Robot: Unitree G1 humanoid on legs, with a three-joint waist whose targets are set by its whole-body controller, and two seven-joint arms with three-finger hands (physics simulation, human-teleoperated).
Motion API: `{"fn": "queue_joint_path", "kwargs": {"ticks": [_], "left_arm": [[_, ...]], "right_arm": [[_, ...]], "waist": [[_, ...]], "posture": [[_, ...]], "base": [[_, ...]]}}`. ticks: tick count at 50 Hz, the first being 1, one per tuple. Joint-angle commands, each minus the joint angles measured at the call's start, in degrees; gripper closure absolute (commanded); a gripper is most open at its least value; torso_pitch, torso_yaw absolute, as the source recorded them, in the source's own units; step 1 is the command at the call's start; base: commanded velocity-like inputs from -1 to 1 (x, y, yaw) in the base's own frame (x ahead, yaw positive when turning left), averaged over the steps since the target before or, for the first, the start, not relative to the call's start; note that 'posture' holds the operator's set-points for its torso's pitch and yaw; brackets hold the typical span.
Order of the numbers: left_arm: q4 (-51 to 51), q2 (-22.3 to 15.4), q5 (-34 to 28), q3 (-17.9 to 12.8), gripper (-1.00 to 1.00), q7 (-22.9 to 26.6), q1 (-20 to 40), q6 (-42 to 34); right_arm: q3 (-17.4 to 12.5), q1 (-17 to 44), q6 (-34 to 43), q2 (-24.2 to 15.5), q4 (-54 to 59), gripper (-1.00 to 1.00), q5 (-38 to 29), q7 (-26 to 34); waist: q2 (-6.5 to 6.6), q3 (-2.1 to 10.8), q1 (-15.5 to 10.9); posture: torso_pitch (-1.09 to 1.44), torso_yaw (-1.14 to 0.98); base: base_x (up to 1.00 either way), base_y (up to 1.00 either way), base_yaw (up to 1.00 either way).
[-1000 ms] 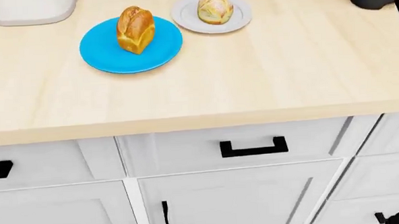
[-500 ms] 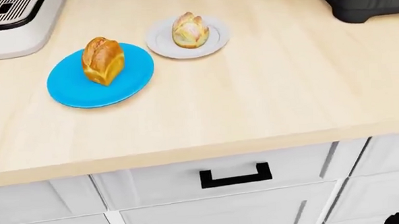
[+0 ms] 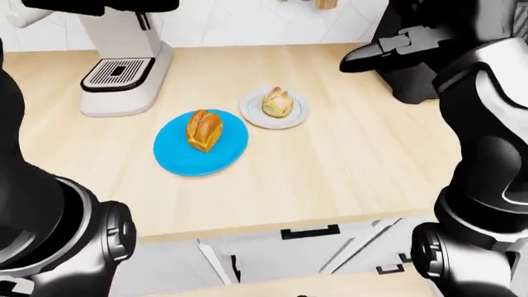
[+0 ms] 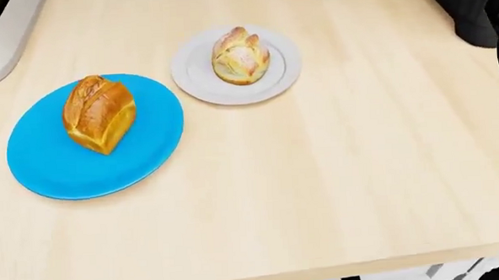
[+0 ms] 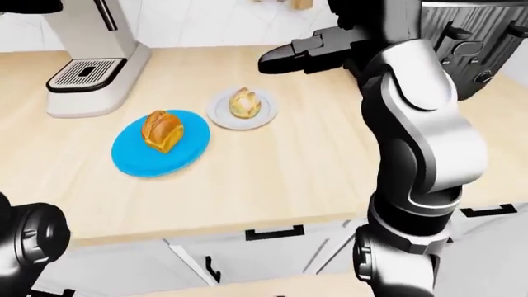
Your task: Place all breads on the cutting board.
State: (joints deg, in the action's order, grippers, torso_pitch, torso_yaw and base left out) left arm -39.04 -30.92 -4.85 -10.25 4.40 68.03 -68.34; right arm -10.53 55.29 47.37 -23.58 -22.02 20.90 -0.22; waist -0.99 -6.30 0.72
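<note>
A golden loaf [image 4: 99,113] lies on a blue plate [image 4: 57,167] on the wooden counter. A round dusted roll [image 4: 240,55] sits on a small white plate [image 4: 198,79] just to its upper right. My right hand [image 5: 285,59] hovers above the counter, to the upper right of the roll, with its fingers stretched out, open and empty. A black shape at the top left of the left-eye view is my left hand [image 3: 99,5]; its fingers do not show. No cutting board is in view.
A white coffee machine [image 3: 124,62] stands to the upper left of the plates. A black appliance [image 5: 470,43] stands at the counter's upper right. White drawers with black handles [image 5: 272,233] lie below the counter edge.
The head view has shifted: the breads now look larger and sit lower in it, and the drawers have nearly dropped out of it. The breads rest on their plates as before.
</note>
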Motion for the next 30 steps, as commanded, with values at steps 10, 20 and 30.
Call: {"fn": "queue_joint_path", "kwargs": {"ticks": [10,20,30], "left_arm": [[0.0,-0.6,-0.3,-1.9,-1.0,-1.9,-0.4,3.8],[0.4,-0.5,-0.9,-2.1,-1.0,-1.3,-0.4,4.0],[0.9,-0.3,-1.0,-2.1,-1.0,-1.8,-0.8,4.8]], "right_arm": [[2.0,1.9,-0.5,0.1,0.5,-1.0,-4.3,1.6],[7.3,21.2,-11.0,3.9,42.9,-1.0,-17.1,10.2],[2.2,39.7,-34.4,6.7,91.2,-1.0,-18.7,12.5]], "waist": [[0.84,3.14,0.0],[1.28,3.47,-0.1],[2.14,3.35,-0.1]], "posture": [[0.0,0.0],[0.0,0.0],[0.0,0.0]], "base": [[0.0,0.0,0.0],[0.0,0.0,0.0],[0.0,0.0,0.0]]}}
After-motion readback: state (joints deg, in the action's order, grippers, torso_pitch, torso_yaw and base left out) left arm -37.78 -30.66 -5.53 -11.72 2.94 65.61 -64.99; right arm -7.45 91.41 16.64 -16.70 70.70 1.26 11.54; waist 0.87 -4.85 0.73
